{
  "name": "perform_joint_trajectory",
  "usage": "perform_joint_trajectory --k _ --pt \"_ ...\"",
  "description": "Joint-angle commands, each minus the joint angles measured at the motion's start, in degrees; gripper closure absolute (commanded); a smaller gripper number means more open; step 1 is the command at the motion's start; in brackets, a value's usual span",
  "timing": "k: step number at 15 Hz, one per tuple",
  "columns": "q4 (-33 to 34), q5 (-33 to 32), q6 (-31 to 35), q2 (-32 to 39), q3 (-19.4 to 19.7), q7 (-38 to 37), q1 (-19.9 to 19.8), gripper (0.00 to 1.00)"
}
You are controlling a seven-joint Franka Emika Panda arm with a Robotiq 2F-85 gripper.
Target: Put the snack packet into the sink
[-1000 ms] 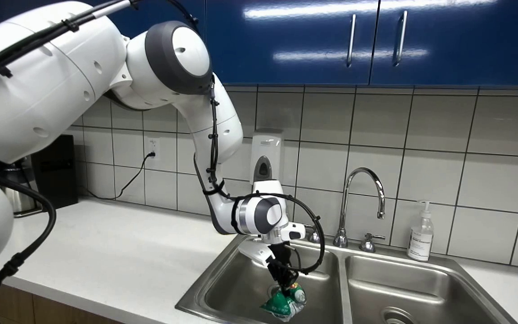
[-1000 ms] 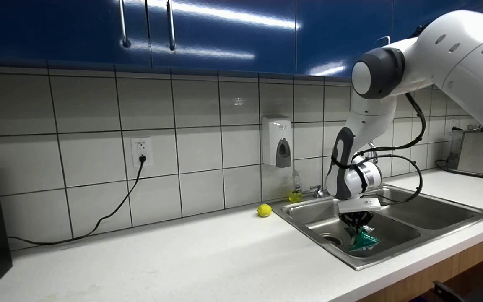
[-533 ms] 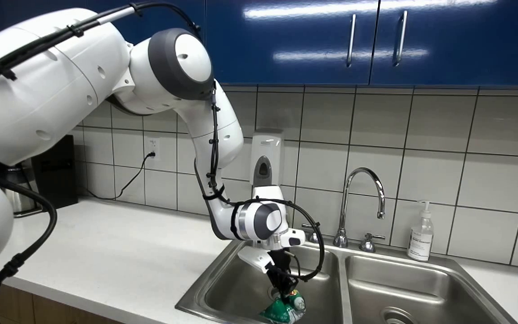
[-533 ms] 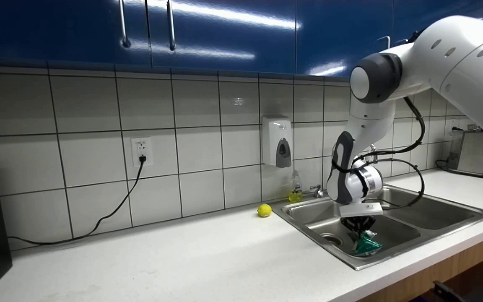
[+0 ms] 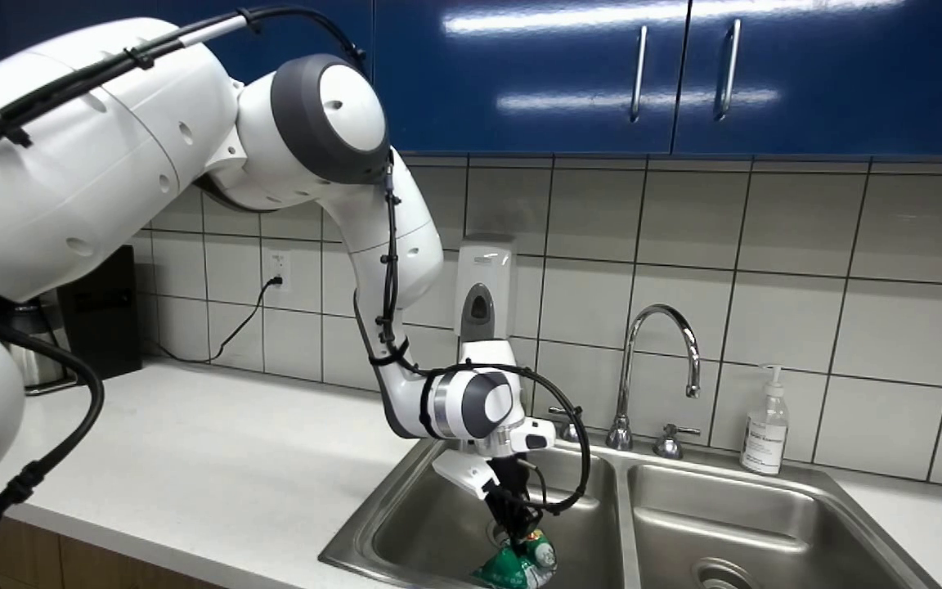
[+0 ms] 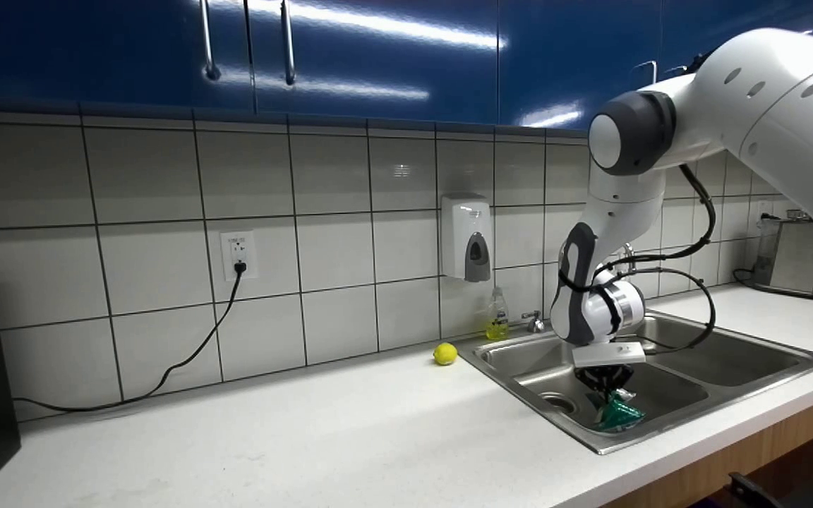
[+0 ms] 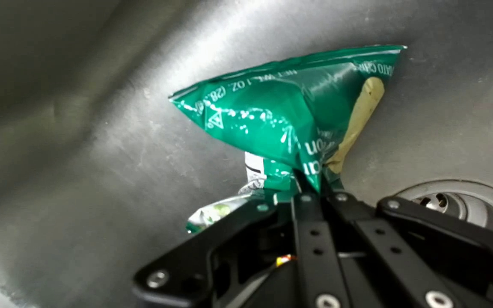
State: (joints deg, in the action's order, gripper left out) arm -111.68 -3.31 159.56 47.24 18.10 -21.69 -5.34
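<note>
Lower than a second ago, the green foil snack packet (image 7: pixel 263 115) with white lettering has come down with my white jointed arm (image 5: pixel 418 213), deeper into the stainless steel double-basin sink (image 5: pixel 628 532); against half a second ago, both have sunk only slightly more. The packet is inside the basin (image 7: pixel 152 171) nearer the small round yellow object (image 6: pixel 445 353), which sits on the white countertop (image 6: pixel 308 423) just beside the sink's rim; whether the packet touches the metal floor, I cannot tell. My black two-fingered gripper (image 7: pixel 313 184) points down into that basin, and its fingers (image 7: pixel 319 265) are clenched on the crumpled middle of the packet, green foil bunched at their tips. In the wrist view one end fans out to a sealed edge, while a silvery part with pale green print shows beside my fingers. The round metal drain (image 7: pixel 477 209) of the same basin lies near the packet, apart from it. In an exterior view the curved chrome faucet (image 5: pixel 626 368) rises at the sink's back edge, and a clear pump bottle (image 5: pixel 764 433) with a white label stands upright behind the other basin.
</note>
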Motion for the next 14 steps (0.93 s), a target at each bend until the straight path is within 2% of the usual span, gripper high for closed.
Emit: perform_joint_trajectory --k 1,5,10,11,14 --pt "0.6 1.2 0.4 0.5 0.6 2.0 0.2 0.71" --pt "0.1 1.0 1.6 -0.2 1.1 2.0 0.5 0.42" --pt "-0.8 1.1 6.7 -1.5 1.8 2.6 1.2 0.05" --pt "-0.9 1.3 7.4 -1.8 1.8 2.8 1.3 0.0" --pt "-1.6 1.0 10.3 -2.8 2.1 3.8 1.9 0.0"
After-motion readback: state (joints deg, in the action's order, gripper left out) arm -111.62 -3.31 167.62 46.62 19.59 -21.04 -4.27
